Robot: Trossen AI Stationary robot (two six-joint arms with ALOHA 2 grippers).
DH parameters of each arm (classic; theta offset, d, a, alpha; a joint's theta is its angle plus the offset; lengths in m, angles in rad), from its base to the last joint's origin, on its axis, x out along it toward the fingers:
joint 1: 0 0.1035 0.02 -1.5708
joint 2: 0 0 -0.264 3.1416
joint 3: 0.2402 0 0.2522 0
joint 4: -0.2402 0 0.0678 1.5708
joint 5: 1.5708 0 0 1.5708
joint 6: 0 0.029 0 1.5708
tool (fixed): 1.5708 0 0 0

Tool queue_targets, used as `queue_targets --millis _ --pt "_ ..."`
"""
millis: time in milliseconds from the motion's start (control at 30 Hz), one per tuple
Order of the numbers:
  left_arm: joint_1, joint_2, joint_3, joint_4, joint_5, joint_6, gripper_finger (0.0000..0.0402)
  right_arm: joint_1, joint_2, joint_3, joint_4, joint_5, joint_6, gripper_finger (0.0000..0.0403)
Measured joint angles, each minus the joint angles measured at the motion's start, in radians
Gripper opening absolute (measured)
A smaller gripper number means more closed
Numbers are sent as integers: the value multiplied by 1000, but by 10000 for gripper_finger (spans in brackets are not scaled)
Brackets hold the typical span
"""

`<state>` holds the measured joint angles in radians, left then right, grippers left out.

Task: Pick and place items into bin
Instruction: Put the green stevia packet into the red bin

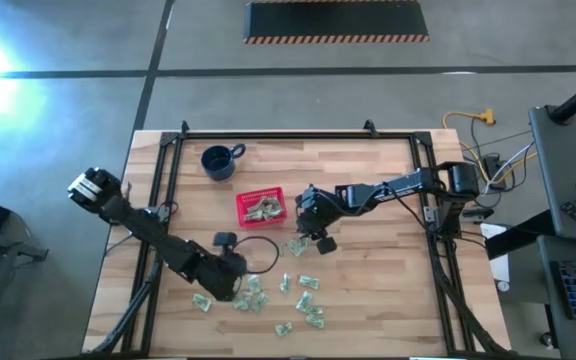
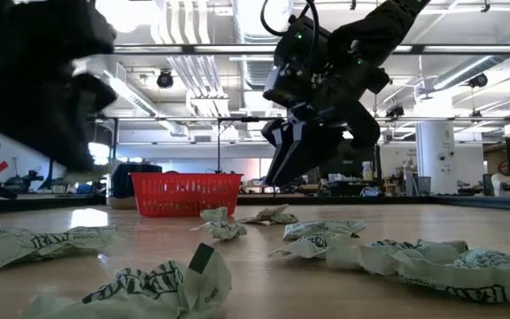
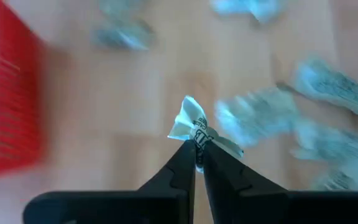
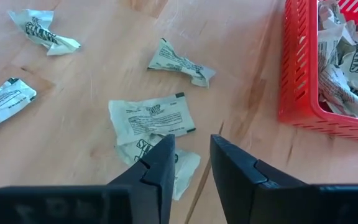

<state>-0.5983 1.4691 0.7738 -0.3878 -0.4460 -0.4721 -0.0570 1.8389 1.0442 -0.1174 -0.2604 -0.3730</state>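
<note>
Items (image 1: 303, 300): small pale green-and-white crinkled wrappers with dark print, scattered over the near half of the wooden worktop (image 1: 388, 190). Print is legible only in part in the right wrist view; in the left wrist view most pieces are smeared by blur. In the low view the nearest wrappers are cut off at the frame's edge.

One wrapper (image 3: 191, 124) is pinched between the closed fingers of the left gripper (image 3: 197, 163); its crumpled white end stands up past the fingertips. In the high view that gripper (image 1: 230, 285) is seen low over the scattered pile, and the held piece is hidden beneath it.

The bin (image 1: 260, 207), a red latticed basket, is set near the worktop's middle, with several wrappers already inside. In the right wrist view only one corner of it is seen, the rest cut off.

The right gripper (image 4: 190, 155) is held just beside the bin, over a flat wrapper (image 4: 151, 118) and a crumpled one partly hidden behind the left finger. Its fingers are parted, nothing between them, and no touch with the wrappers can be made out.

A blue mug (image 1: 218, 160) is noted beyond the bin, well apart.
</note>
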Motion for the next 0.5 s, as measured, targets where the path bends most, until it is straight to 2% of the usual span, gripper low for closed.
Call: queue_targets --millis 200,267,333,500 --pt "31 -69 -9 -23 -358 179 11 0 0 -1 -7 0 0 82" --pt "62 -78 -14 -22 -438 227 11 0 0 -4 -7 0 0 80" --pt "111 -79 -23 -20 -474 258 11 0 0 -7 -6 0 5 79" --pt "264 -74 -53 -14 -471 278 11 0 0 -26 -7 0 33 83"
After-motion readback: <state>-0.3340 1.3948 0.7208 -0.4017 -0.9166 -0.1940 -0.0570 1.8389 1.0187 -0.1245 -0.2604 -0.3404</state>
